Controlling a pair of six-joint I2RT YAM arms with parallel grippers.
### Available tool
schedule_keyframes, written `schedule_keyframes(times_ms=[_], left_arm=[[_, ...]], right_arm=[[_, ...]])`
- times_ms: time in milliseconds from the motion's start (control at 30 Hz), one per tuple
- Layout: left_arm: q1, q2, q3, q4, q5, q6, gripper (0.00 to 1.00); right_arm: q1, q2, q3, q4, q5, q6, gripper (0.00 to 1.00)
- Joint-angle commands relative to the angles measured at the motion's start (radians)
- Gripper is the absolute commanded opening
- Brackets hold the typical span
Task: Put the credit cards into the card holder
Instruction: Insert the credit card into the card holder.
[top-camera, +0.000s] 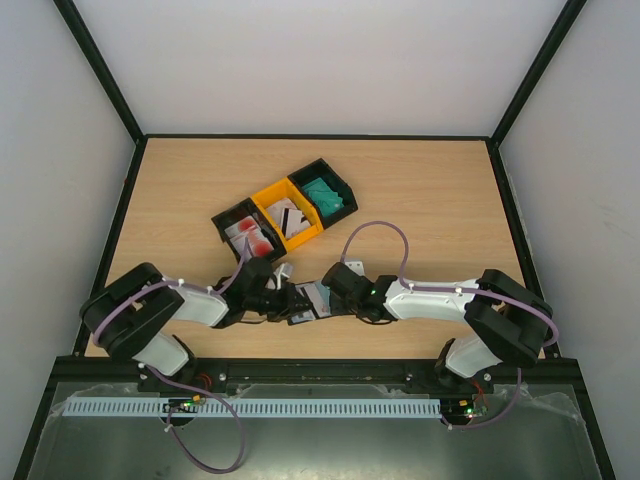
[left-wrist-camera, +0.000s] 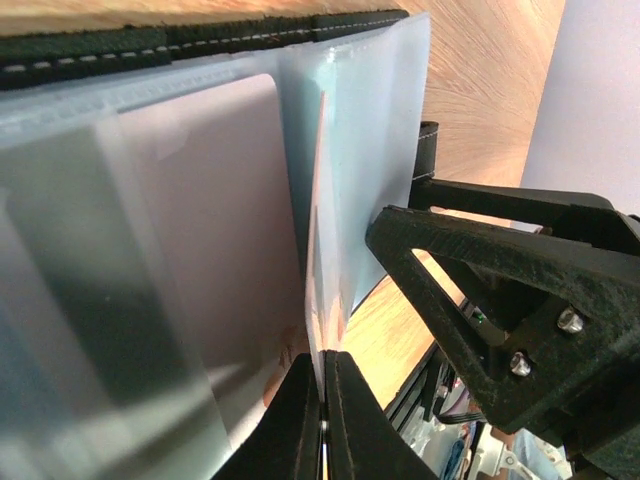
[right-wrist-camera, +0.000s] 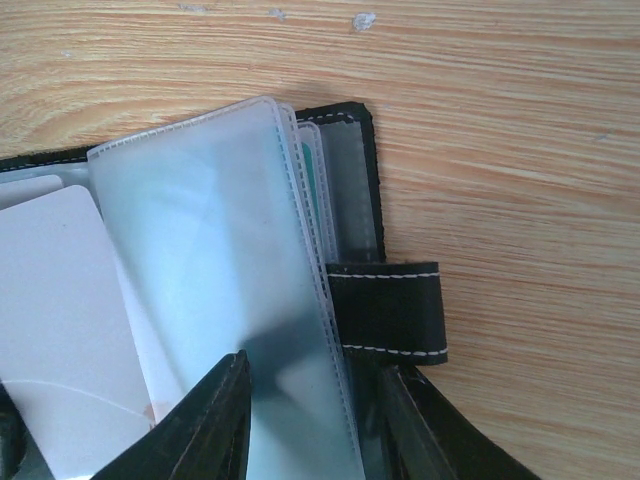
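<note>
Black card holder (top-camera: 314, 298), one, lying open on the wooden table (top-camera: 440, 200) near its front edge, between the two grippers. Soft cover with white stitching along the edges. One short closure tab (right-wrist-camera: 390, 310), also black with white stitching, sticks out of the side.

Frosted clear sleeves (right-wrist-camera: 230, 250), at least three leaf edges counted in the right wrist view. They are flexible, with rounded corners and welded seams. A sliver of teal (right-wrist-camera: 312, 180) shows inside one of the rear leaves. One white card (right-wrist-camera: 50, 300), matt and round-cornered, lies at the left of the sleeves.

Bins, three, in a touching diagonal row toward the middle of the table, well apart from the holder:
- one black bin (top-camera: 222, 222) with red-and-white cards (top-camera: 250, 238)
- one yellow bin (top-camera: 270, 192) with white dark-striped cards (top-camera: 292, 220)
- one black bin (top-camera: 349, 203) with teal cards (top-camera: 325, 195)

The cards in each bin cannot be counted, and their print is too small to read.

Grippers, two, of black plastic:
- Left gripper (left-wrist-camera: 322, 400): jaws together, pinching a thin sheet (left-wrist-camera: 322, 300) seen edge-on. Whether it is a card or a sleeve cannot be told.
- Right gripper (right-wrist-camera: 315, 400): jaws apart, one over the front sleeve, the other just past its right edge.
</note>
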Motion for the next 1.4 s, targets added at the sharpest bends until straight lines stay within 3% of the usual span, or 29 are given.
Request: schedule_keyframes(times_ms=[0,300,733,967,1233,1367], left_arm=[[-0.013,0.037,-0.013,0.027,0.008,-0.03,0.02],[-0.013,0.097,0.01,0.021,0.032,-0.024,0.03],[0.016,0.157,0.096,-0.131,0.033,0.124,0.1],[-0.005,0.09,0.153,-0.316,0.01,0.227,0.26],[-0.023,-0.003,0.173,-0.451,-0.015,0.222,0.49],[-0.03,-0.048,0.184,-0.51,-0.053,0.208,0.52]], right_arm=[[-0.003,0.071,-0.041,0.05,-0.06,0.015,0.33],[-0.002,0.069,-0.041,0.051,-0.058,0.014,0.33],[-0.002,0.067,-0.039,0.048,-0.049,0.018,0.34],[-0.004,0.0,-0.067,0.074,-0.019,0.056,0.34],[-0.006,-0.004,-0.069,0.074,-0.024,0.06,0.34],[-0.007,-0.01,-0.072,0.078,-0.025,0.063,0.34]])
